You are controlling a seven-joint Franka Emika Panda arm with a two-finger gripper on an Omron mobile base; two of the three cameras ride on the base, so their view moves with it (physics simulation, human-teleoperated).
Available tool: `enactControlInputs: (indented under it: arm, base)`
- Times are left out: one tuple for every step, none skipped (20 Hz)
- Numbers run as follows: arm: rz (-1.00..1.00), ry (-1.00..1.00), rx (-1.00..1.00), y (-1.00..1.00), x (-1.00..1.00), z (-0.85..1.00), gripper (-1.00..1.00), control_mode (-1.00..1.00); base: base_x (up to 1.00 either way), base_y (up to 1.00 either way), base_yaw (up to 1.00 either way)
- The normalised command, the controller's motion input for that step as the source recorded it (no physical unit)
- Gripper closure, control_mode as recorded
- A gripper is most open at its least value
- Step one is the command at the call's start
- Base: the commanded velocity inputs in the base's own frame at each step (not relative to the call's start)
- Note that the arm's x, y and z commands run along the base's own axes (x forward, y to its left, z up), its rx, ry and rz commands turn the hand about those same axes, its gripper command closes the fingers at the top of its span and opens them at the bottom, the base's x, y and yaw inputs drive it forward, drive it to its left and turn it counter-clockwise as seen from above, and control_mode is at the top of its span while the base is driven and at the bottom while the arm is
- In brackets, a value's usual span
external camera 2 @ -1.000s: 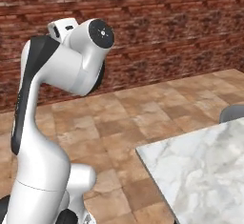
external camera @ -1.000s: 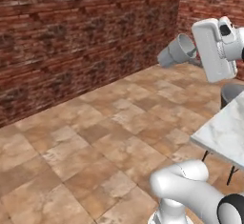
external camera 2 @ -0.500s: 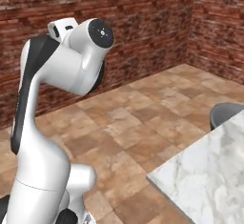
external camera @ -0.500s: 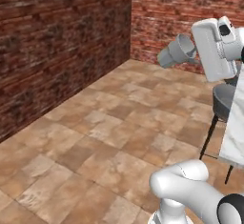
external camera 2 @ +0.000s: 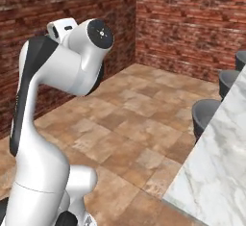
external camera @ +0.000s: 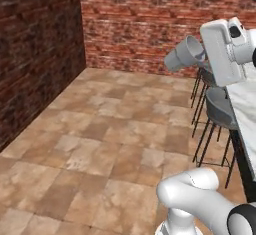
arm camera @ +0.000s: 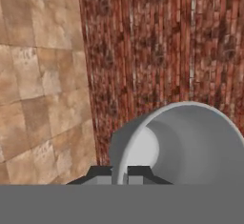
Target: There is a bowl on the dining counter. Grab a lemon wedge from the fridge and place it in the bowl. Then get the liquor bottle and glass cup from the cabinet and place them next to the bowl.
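Rising white from the base, bending at a big round joint up high, then reaching forward. Holding the tool (arm camera: 120,173) out level in the air, far above the floor. Squeezing both small dark fingers (arm camera: 101,172) tight on the rim of the glass cup (external camera: 184,54), tipping it sideways.

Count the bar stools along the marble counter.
3 stools by the counter: nearest, middle, farthest at the picture's edge. More may be hidden.

Home kitchen-dining area: brick walls (external camera: 150,24), tiled floor (external camera: 110,139), marble dining counter (external camera 2: 216,172), bar stools (external camera: 217,109)
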Motion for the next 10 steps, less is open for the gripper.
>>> enactControlInputs:
  arm:
    - [0.00,0.00,0.00,0.00,0.00,0.00,1.00,1.00]
    - [0.00,0.00,0.00,0.00,0.00,0.00,1.00,1.00]
    - [0.00,0.00,0.00,0.00,0.00,0.00,1.00,1.00]
    - [0.00,0.00,0.00,0.00,0.00,0.00,1.00,1.00]
    - [0.00,0.00,0.00,0.00,0.00,0.00,1.00,1.00]
    - [0.00,0.00,0.00,0.00,0.00,0.00,1.00,1.00]
    - [0.00,0.00,0.00,0.00,0.00,0.00,1.00,1.00]
    - [0.00,0.00,0.00,0.00,0.00,0.00,1.00,1.00]
    - [0.00,0.00,0.00,0.00,0.00,0.00,1.00,1.00]
    - [0.00,0.00,0.00,0.00,0.00,0.00,1.00,1.00]
  base:
    - [0.82,0.31,-0.55]
    - [0.81,0.30,-0.56]
    - [0.84,0.34,-0.57]
    - [0.84,0.34,-0.57]
    - [0.87,0.41,-0.58]
    - [0.83,0.44,-0.59]
    - [0.86,0.46,-0.59]
    - [0.81,0.51,-0.59]
    - [0.80,0.54,-0.59]
    - [0.79,0.59,-0.60]
